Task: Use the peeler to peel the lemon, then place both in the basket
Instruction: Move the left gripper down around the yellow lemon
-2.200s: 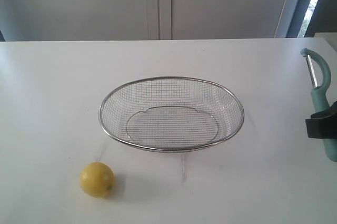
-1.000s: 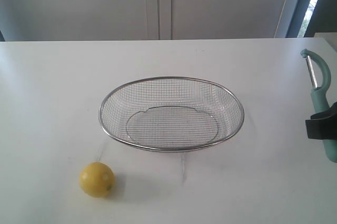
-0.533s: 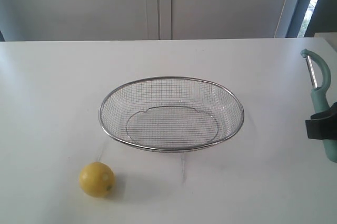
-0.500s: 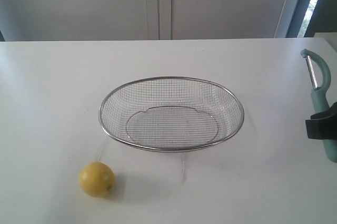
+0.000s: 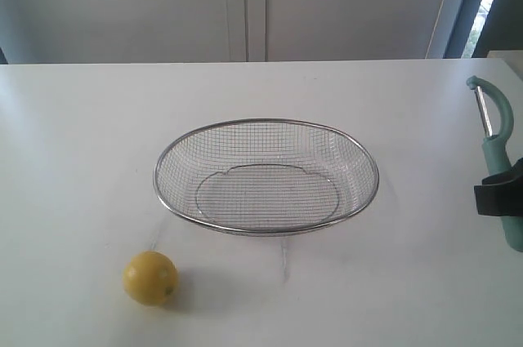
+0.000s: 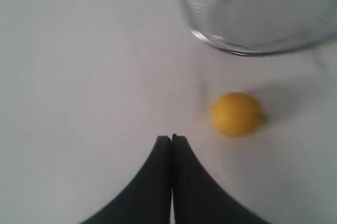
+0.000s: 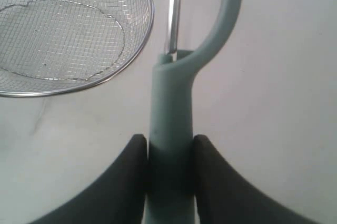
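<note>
The lemon (image 5: 150, 278) sits alone on the desk (image 5: 73, 135), in front of the basket's (image 5: 157, 175) left end and clear of its rim. It looks light, firm and round, with smooth skin, so I judge it likely to roll or slip under a pinch. The safest hold is probably across its widest part, jaws squarely opposite each other.

The peeler (image 7: 171, 108) is slim, stiff plastic and probably very light. The right gripper (image 7: 169, 140) pinches its handle low down, leaving the hooked head and metal blade free, well to the right of the basket. That grip suits peeling, though a thin handle may twist under load.

The left gripper (image 6: 171, 138) is pressed together with nothing in it, near the lemon but not touching it.

Count: one lemon, one peeler, one basket with nothing in it, two grippers.
</note>
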Robot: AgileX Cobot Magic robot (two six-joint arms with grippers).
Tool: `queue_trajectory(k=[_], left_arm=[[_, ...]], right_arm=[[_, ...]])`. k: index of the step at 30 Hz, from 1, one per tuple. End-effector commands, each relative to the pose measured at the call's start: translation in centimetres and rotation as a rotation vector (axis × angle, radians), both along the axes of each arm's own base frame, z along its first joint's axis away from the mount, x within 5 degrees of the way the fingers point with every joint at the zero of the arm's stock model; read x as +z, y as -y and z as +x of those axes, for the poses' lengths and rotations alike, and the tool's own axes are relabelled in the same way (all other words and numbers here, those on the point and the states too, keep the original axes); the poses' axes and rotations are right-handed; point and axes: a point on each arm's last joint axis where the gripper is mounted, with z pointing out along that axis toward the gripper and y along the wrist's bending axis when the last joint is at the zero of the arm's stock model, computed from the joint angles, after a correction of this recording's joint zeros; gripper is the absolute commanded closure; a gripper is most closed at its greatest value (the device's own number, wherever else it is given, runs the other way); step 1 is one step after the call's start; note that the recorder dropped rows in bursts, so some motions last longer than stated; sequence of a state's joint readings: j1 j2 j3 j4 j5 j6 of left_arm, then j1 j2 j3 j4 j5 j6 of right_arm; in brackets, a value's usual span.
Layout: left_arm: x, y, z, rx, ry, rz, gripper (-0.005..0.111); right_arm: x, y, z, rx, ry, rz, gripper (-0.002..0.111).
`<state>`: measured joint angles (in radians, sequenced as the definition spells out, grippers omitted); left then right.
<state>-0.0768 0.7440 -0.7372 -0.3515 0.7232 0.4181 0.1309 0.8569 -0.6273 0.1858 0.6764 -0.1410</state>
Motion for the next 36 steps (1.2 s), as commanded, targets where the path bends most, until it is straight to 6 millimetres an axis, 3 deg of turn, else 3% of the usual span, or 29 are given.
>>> queue_trajectory(k=[1, 7, 11, 17, 21, 24, 29, 31, 36], left_arm=[[-0.8, 3.2, 1.4, -0.403, -0.1, -0.168, 0.107], [-1.9, 6.4, 2.8, -0.765, -0.093, -0.211, 0.107], [-2.6, 8.5, 2.2, -1.039, 0.028, -0.018, 0.107], [-3.4, 8.7, 3.6, -1.153, 0.313, 0.403, 0.107], [-3.5, 8.3, 4.3, -1.14, 0.359, 0.503, 0.104], [-3.5, 8.3, 4.4, -1.173, 0.39, 0.54, 0.087], [-3.5, 8.3, 4.3, -1.195, 0.402, 0.551, 0.038], [-3.7, 8.3, 4.3, -1.184, 0.4, 0.536, 0.024], [-5.3, 8.7, 4.5, -1.203, 0.387, 0.504, 0.019]], right_arm=[[0.2, 0.0, 0.0, 0.005, 0.025, -0.001, 0.108], [0.2, 0.0, 0.0, 0.005, 0.025, -0.001, 0.108], [0.2, 0.0, 0.0, 0.005, 0.025, -0.001, 0.108], [0.2, 0.0, 0.0, 0.005, 0.025, -0.001, 0.108], [0.2, 0.0, 0.0, 0.005, 0.025, -0.001, 0.108], [0.2, 0.0, 0.0, 0.005, 0.025, -0.001, 0.108], [0.2, 0.0, 0.0, 0.005, 0.025, -0.001, 0.108], [0.2, 0.0, 0.0, 0.005, 0.025, -0.001, 0.108], [0.2, 0.0, 0.0, 0.006, 0.026, -0.004, 0.108]])
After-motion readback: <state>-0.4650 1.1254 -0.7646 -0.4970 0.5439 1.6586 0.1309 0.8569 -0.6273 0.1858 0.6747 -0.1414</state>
